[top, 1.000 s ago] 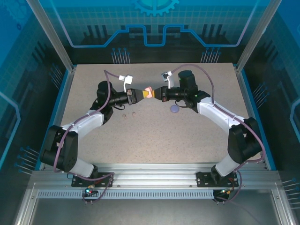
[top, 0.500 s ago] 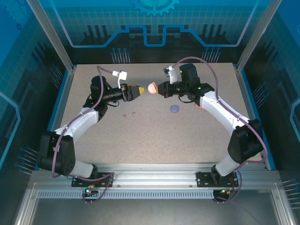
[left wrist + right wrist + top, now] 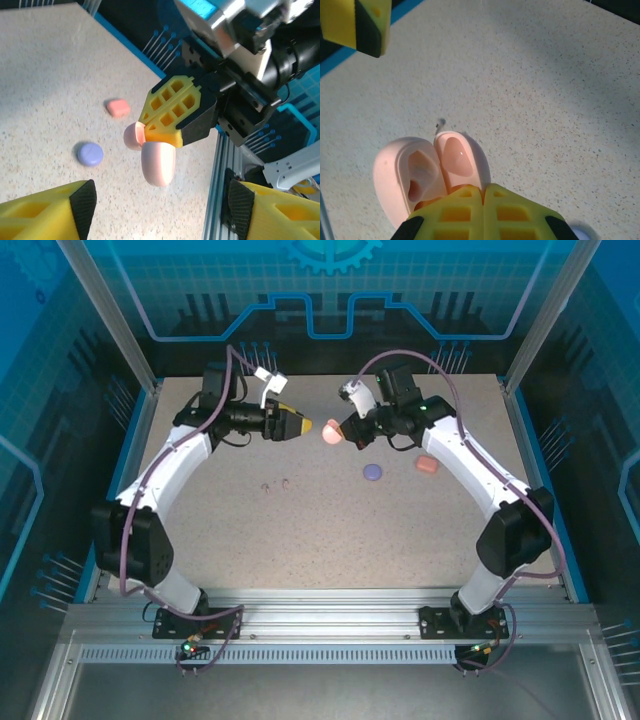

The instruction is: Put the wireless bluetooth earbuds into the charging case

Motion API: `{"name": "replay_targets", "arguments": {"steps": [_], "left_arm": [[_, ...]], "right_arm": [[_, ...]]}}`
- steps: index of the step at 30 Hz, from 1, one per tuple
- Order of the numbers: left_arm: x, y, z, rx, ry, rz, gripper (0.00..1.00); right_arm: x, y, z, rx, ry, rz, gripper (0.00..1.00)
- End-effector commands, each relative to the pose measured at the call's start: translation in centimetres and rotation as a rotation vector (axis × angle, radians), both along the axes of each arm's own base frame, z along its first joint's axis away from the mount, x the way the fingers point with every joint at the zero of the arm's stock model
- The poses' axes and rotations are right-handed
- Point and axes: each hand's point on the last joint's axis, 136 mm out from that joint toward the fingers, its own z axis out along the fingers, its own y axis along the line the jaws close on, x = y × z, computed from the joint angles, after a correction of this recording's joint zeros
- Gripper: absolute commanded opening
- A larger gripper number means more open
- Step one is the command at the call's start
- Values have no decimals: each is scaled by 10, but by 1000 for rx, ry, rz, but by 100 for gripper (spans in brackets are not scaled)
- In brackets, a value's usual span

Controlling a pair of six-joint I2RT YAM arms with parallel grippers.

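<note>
My right gripper is shut on the edge of the pink charging case, holding it above the table. Its lid is swung open and its moulded wells show. From the left wrist view the same case hangs from the right gripper's yellow fingers. My left gripper stands open a short way left of the case, with nothing between its fingers. Two tiny earbuds lie on the table in front of the left gripper.
A purple case and a coral case lie shut on the speckled table, right of centre. Blue rails and clear walls border the table. One of the earbuds lies on the table beyond the pink case.
My left gripper has let go of the pink case, opened and drawn back to the left. The right gripper keeps the case and has shifted slightly toward the back.
</note>
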Motion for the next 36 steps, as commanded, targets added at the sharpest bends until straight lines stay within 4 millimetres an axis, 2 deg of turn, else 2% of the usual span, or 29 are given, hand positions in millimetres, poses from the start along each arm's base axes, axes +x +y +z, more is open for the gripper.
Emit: {"name": "replay_targets", "arguments": {"steps": [1,7,18,29,36], "left_arm": [[-26,-7,-14,55,59,-113,71],[-29,-19,-34,117,98,-161,66],[-31,-33,-49,122,136,-206,51],[-28,-36,-49,103,130,-209,33],[-29,-37,-45,78,125,-219,32]], "right_arm": [[-9,4,-8,-76,-5,63,0],[-15,19,-9,-72,-7,99,0],[-18,34,-6,-56,-14,123,0],[-16,35,-9,-56,-13,115,0],[-16,36,-9,-50,-14,117,0]]}}
